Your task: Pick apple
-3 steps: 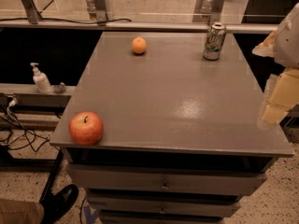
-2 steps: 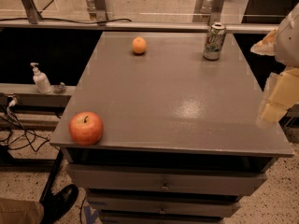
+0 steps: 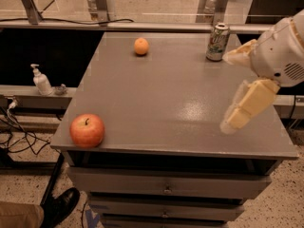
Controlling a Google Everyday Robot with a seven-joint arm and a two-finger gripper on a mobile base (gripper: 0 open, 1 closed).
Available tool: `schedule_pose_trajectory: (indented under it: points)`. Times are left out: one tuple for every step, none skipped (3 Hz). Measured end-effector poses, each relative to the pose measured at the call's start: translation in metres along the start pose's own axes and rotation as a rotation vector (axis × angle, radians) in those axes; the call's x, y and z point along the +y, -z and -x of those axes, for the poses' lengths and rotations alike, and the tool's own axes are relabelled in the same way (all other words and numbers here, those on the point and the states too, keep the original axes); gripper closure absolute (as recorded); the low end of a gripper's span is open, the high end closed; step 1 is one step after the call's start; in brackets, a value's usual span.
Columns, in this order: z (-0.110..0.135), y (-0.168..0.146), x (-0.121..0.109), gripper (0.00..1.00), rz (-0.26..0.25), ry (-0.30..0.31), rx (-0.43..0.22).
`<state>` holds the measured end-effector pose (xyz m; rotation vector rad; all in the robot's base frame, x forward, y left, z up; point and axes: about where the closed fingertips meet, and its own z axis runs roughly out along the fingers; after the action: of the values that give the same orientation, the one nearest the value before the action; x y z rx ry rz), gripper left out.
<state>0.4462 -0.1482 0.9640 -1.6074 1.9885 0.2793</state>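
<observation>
The apple [image 3: 87, 130] sits on the front-left corner of the grey cabinet [image 3: 161, 99]. An orange [image 3: 141, 46] and a can [image 3: 217, 42] stand at the rear. The gripper [image 3: 227, 93] hovers at the right edge, spread wide and holding nothing.

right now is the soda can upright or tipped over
Upright: the can stands on its base, rim up, far right on the table. The gripper hangs over its right side.
</observation>
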Motion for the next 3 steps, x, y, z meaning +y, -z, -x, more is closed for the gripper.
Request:
schedule_pose_trajectory:
  points:
    - [0.041, -0.032, 0.013, 0.00, 0.055, 0.034, -0.207]
    - [0.067, -0.028, 0.022, 0.00, 0.081, 0.033, -0.295]
    - [0.067, -0.028, 0.022, 0.00, 0.081, 0.032, -0.294]
